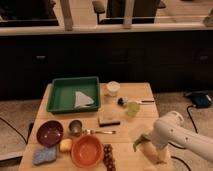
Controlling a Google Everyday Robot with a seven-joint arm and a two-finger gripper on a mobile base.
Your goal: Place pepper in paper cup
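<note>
The green pepper (138, 143) lies at the front right of the wooden table (142, 90), right at the end of my gripper (147, 142). The gripper hangs from the white arm (172, 132), which reaches in from the right, and it covers part of the pepper. I cannot tell whether the pepper rests on the table or is held. The white paper cup (113, 88) stands upright at the back middle of the table, to the right of the green tray and far from the gripper.
A green tray (60, 102) holds a white sheet (83, 99). A pale green cup (132, 108), a black-handled utensil (135, 102), a block (108, 118), a fork (100, 132), a grey metal cup (75, 127), a dark red bowl (49, 132), an orange bowl (87, 150), a blue sponge (44, 155) and small dark red fruits (108, 156) are on the table.
</note>
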